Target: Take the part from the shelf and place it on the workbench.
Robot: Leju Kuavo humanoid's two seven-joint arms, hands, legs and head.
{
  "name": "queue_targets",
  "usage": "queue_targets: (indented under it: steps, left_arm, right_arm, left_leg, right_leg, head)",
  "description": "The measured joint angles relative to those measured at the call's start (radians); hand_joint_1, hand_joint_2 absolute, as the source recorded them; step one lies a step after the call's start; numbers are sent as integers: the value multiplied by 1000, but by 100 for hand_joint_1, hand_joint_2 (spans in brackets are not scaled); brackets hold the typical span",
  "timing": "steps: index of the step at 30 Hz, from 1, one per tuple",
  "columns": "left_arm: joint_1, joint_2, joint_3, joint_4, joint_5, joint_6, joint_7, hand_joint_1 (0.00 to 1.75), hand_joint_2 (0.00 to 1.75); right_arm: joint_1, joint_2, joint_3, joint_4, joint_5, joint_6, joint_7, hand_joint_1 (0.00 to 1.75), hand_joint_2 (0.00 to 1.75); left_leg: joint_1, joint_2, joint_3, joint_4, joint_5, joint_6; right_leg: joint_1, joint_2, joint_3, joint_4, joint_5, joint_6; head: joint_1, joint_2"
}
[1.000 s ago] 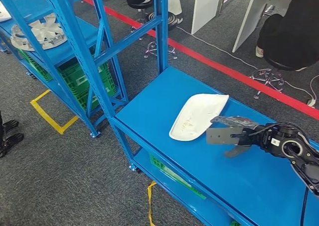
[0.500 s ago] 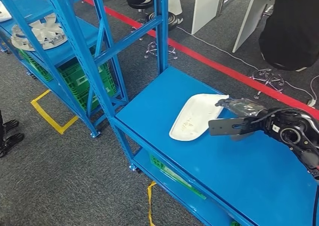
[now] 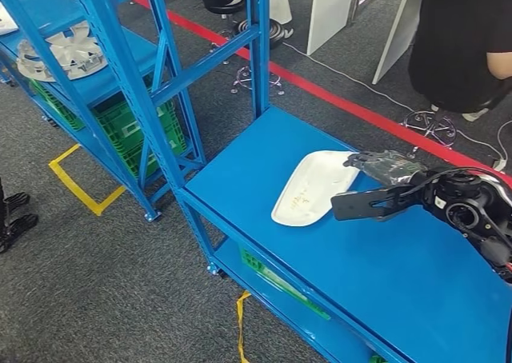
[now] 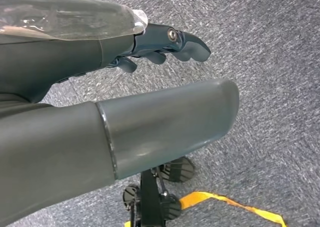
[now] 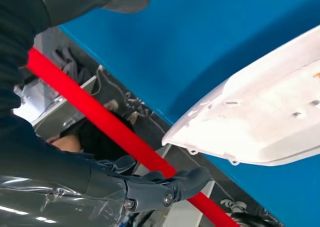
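A white, flat, roughly triangular plastic part [image 3: 311,185] lies on the blue shelf surface [image 3: 242,179]. My right hand [image 3: 386,189] hovers at the part's right end, its fingers over the tip and its flat thumb stretched out just below that edge. In the right wrist view the part [image 5: 264,117] lies apart from the dark fingers [image 5: 166,187] and the grey thumb [image 5: 94,2], with blue surface between them; the hand holds nothing. My left hand [image 4: 113,112] hangs over the grey carpet, thumb and fingers [image 4: 177,42] extended and empty.
A blue rack on the left carries white fan-like parts [image 3: 60,51] and a green crate [image 3: 133,131] below. A red line [image 3: 362,111] and yellow tape [image 3: 78,187] mark the carpet. A person in black [image 3: 465,35] sits on a stool behind the shelf at the top right.
My right hand has moved away from me along the surface, up to the part's right tip. The person in black behind has shifted on the stool.
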Motion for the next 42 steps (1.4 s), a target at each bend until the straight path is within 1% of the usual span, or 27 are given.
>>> queue_targets:
  steps: [8,13,16,21,27,35,42]
  left_arm:
    - [1,1,0,0,14,2,-5,0,0]
    - [2,1,-1,0,16,2,-10,0,0]
    - [2,1,-1,0,18,2,-11,0,0]
    - [2,1,-2,0,19,2,-11,0,0]
    - [2,0,-4,0,19,2,-13,0,0]
    - [2,-1,-11,0,19,5,-13,0,0]
    - [1,-1,-15,0,18,5,-10,0,0]
  right_arm:
    - [-61,-24,22,-24,166,9,-108,0,175]
    - [-76,-27,49,-42,179,70,-148,0,175]
    - [-74,-27,71,-44,172,78,-157,0,175]
    - [-72,-27,115,-29,207,42,-190,0,175]
    - [-79,-27,168,31,254,-13,-241,0,175]
    - [-77,-24,227,81,256,-14,-250,0,175]
    - [-54,-24,252,102,244,-12,-238,0,175]
  left_leg:
    - [0,0,0,0,0,0]
    - [0,0,0,0,0,0]
    - [0,0,0,0,0,0]
    - [0,0,0,0,0,0]
    - [0,0,0,0,0,0]
    - [0,0,0,0,0,0]
    - [0,0,0,0,0,0]
  right_leg:
    - [0,0,0,0,0,0]
    - [0,0,0,0,0,0]
    - [0,0,0,0,0,0]
    - [0,0,0,0,0,0]
    - [0,0,0,0,0,0]
    - [0,0,0,0,0,0]
    - [0,0,0,0,0,0]
  head:
    - [0,0]
    - [0,0]
    - [0,0]
    - [0,0]
    - [0,0]
    - [0,0]
    - [0,0]
